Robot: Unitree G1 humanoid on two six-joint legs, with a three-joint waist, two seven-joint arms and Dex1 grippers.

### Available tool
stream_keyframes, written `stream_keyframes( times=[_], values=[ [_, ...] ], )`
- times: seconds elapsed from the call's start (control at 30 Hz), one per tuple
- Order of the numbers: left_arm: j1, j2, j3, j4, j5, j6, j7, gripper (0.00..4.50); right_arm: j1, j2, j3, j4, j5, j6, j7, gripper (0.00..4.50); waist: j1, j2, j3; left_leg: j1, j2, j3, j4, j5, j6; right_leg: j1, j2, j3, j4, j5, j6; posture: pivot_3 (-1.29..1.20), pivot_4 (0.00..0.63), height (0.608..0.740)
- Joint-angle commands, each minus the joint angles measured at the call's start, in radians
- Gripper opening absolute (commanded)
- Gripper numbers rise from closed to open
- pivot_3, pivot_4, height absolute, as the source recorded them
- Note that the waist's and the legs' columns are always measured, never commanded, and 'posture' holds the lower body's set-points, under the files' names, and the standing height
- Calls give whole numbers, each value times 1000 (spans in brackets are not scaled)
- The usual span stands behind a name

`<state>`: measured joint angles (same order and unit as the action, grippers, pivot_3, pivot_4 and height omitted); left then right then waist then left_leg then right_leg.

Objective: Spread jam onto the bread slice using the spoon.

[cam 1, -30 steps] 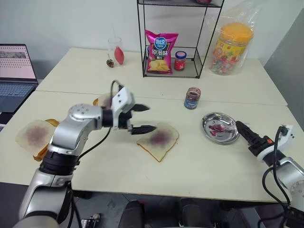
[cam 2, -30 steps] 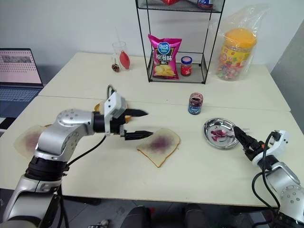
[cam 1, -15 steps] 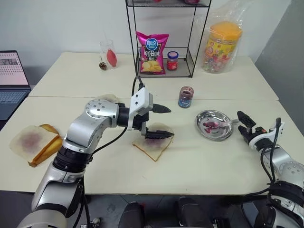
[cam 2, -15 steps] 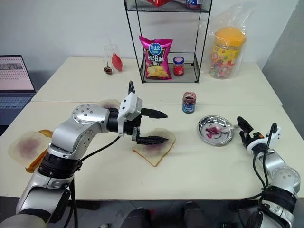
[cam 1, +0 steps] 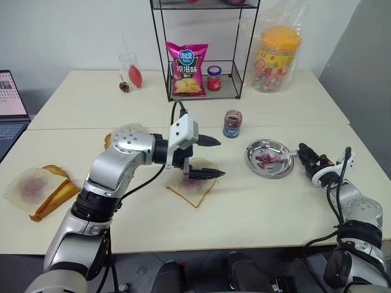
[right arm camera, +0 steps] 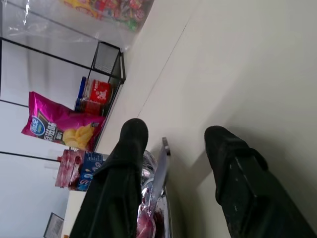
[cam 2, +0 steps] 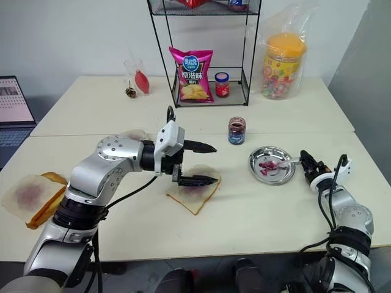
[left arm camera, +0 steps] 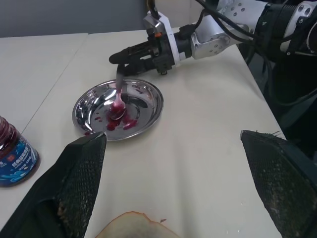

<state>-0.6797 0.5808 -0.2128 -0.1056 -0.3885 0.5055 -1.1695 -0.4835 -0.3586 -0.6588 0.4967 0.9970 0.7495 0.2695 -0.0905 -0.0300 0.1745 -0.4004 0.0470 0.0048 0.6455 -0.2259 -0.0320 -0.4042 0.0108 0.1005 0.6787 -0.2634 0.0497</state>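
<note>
The spoon (left arm camera: 119, 97) lay in the steel dish (cam 1: 253, 162) on the right part of the table (cam 1: 256, 207), its jam-stained bowl down among purple smears in the middle of the dish and its handle rising over the rim. Its long axis ran roughly across the table, handle end toward the right gripper (cam 1: 305, 155), bowl end toward the bread slice (cam 1: 194, 190).

The right gripper sat level at the dish's right rim. In the right wrist view its two black fingers (right arm camera: 119, 183) stood apart with the handle end of the spoon (right arm camera: 159, 171) between them, closer to one finger; whether that finger touched the handle I could not tell. The left wrist view showed the same gripper (left arm camera: 121, 58) from the side, its tips at the top of the handle.

The left gripper (cam 1: 206, 157) hung over the bread slice with its fingers spread wide and nothing between them, the lower finger just above the purple blotch. The bread slice lay flat near the table's middle, well apart from the dish.

The head views also took in the small jam jar (cam 1: 232, 124) just behind the dish, a stack of stained slices (cam 1: 35, 190) at the far left, and a wire rack (cam 1: 201, 49) with a pink chip bag (cam 1: 186, 68). The right wrist view caught the chip bag (right arm camera: 59, 128) too.
</note>
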Motion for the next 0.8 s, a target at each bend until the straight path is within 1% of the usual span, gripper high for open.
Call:
stream_keyframes(
  times=[0.03,0.1,0.13,0.17,0.2,0.43,0.57,0.7,0.8],
  values=[
    [-11,-7,4,-8,6,-24,1,4500,-12,5,8,12,-13,-1,10,995,0,0,0,0,0,0,0,0,0,0,0,0,0,0,0,0,150,740],
    [-16,-11,4,1,9,-29,2,4500,-21,1,11,22,-19,-1,17,575,0,-1,0,0,0,0,0,0,0,0,0,0,0,0,0,0,150,740],
    [-17,-12,5,4,10,-31,3,4500,-25,0,11,25,-20,0,20,451,0,-1,0,0,0,0,0,0,0,0,0,0,0,0,0,0,150,740],
    [-17,-13,5,6,12,-33,2,4500,-28,-1,11,27,-21,1,21,150,0,-1,0,0,0,0,0,0,0,0,0,0,0,0,0,0,150,740],
    [-16,-13,7,6,13,-34,2,4500,-29,-2,10,29,-22,1,22,45,0,-2,0,0,0,0,0,0,0,0,0,0,0,0,0,0,150,740],
    [-12,-16,11,10,22,-41,7,4500,-25,-11,12,27,-35,8,40,45,0,-2,0,0,0,0,0,0,0,0,0,0,-1,0,0,0,150,740],
    [-9,-7,35,17,23,-42,21,4500,-9,-29,13,-66,-17,44,47,45,1,-2,0,-1,0,0,-1,0,0,0,0,0,-1,0,0,0,150,740],
    [-7,17,100,44,-3,-15,45,4500,-36,-43,-12,-227,59,112,-16,45,0,3,4,-2,0,0,-2,0,0,-3,0,0,-1,-1,-1,0,150,740],
    [4,23,146,50,-21,6,81,4500,-97,-48,-2,-316,103,147,-78,45,1,6,7,-3,0,-1,-3,0,0,-4,1,0,-1,-1,-1,0,150,740]
  ],
)
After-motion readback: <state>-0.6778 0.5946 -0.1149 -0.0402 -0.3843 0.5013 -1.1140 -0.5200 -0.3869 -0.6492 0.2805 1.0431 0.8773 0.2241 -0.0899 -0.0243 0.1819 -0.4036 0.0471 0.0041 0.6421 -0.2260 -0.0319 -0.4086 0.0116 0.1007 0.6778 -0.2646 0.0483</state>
